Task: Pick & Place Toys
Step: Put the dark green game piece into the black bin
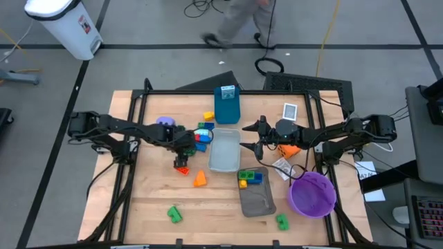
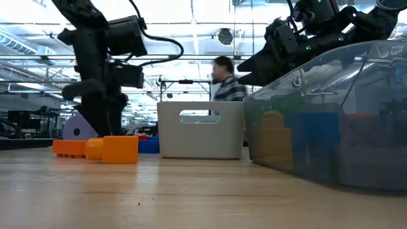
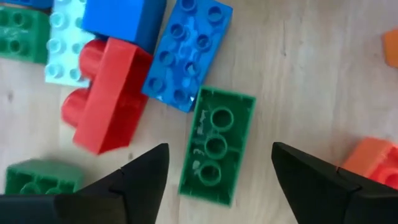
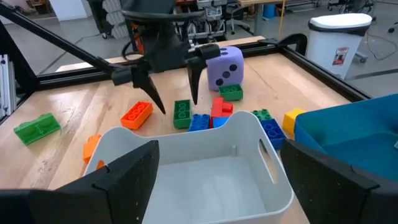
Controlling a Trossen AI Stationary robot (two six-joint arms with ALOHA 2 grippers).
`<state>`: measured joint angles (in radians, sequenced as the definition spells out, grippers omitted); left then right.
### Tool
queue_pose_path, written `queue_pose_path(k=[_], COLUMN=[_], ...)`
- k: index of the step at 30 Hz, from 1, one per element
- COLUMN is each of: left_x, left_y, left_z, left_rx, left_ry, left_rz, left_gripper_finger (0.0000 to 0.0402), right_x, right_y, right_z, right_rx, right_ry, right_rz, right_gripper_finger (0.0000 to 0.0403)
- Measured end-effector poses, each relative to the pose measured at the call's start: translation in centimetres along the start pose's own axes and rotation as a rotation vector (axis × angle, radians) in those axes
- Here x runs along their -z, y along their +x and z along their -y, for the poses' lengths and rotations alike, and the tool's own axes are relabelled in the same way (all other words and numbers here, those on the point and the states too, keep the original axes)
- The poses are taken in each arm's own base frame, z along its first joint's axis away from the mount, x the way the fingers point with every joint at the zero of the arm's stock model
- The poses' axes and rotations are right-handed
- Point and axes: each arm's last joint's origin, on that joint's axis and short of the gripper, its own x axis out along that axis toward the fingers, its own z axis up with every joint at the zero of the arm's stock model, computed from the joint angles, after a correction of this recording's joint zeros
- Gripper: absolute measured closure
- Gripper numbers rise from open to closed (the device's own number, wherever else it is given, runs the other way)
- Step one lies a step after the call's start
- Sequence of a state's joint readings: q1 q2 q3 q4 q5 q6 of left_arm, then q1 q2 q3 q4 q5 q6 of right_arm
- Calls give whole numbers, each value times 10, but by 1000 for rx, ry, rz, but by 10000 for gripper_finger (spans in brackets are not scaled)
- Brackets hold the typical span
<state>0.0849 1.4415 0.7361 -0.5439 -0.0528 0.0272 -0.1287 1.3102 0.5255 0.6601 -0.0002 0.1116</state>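
Surface: pale wooden table [image 1: 152, 197] with visible grain, edged by a black metal frame.
Green brick: lies flat on the wood between the left gripper's fingers [image 3: 214, 146], hollow underside up, three round tubes showing, not touched by either finger.
Left gripper [image 4: 173, 99]: fingers spread apart, pointing down on either side of the green brick, holding nothing.
Brick cluster: just beside the green brick, a red brick [image 3: 112, 93] with rounded studs, a glossy blue brick [image 3: 188, 53] with eight studs, a pale translucent brick [image 3: 62, 40] and another green one.
Orange brick [image 4: 136, 114]: studded, flat on the wood near the left gripper's other side.
Purple die [image 4: 224, 67]: smooth cube with black dots, behind the cluster (seen from the right wrist).
Grey tray [image 4: 205, 171]: smooth moulded plastic, rounded corners, cut-out handle, bare inside, next to the cluster.
Right gripper [image 1: 257, 136]: fingers wide apart, empty, hovering at the grey tray's far edge.
Second grey tray [image 1: 256, 200]: holds blue, green and yellow bricks at one end.
Purple bowl [image 1: 312, 194]: round, near the right arm.
Teal bin [image 1: 227, 105]: upright, rectangular, behind the grey tray.
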Motion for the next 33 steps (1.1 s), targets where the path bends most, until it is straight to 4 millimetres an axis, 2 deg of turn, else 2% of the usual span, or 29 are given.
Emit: queue_pose_path(k=[7,17,28,33], left_x=[-2,0,1,-7], left_y=[14,24,24,17], left_z=[-4,-14,-16,-16], left_rx=[-4,22,73,89], left_ry=[10,-35,-34,-33], left_rz=[-29,-72,-74,-64], left_gripper_finger=[90,111,205,252], right_x=[0,0,0,-1], right_y=[0,0,0,0], right_z=[0,0,0,0], right_rx=[0,2,4,1], right_ry=[0,0,0,0], right_rz=[-1,2,2,15], right_gripper_finger=[78,78,78,78])
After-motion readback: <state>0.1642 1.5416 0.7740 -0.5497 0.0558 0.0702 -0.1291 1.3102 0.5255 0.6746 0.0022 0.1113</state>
